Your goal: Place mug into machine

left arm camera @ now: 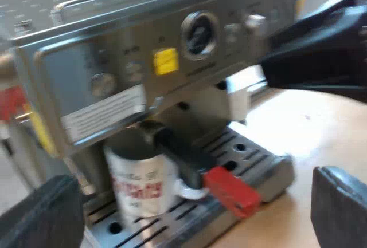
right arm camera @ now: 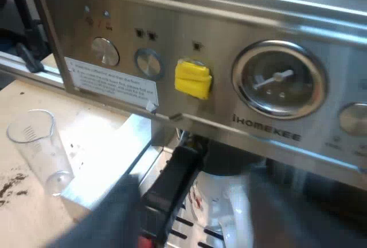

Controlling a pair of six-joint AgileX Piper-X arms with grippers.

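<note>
Standing on the surface (left arm camera: 309, 128), the espresso machine (left arm camera: 143, 47) has the mug (left arm camera: 140, 185) on its drip tray (left arm camera: 255, 165) under the locked-in holder (left arm camera: 180, 153), a measuring glass (right arm camera: 39, 145) near it, and the left pincer (left arm camera: 192, 208) and right pincer (right arm camera: 200, 211) both spread open, empty.

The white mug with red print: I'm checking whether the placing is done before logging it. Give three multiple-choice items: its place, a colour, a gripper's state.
1. Where does the white mug with red print stand? A) on the slotted drip tray of the silver espresso machine, under the dark red-ended handle; B) on the machine's top; C) beside the machine.
2. What colour is the square tag on the front panel? A) green; B) yellow; C) blue.
3. How are the jaws of the left gripper? A) shut on the mug; B) shut on the handle; C) open.
Answers: 1 A, it sits on the tray's slots; 2 B, yellow; 3 C, they stand far apart.
</note>
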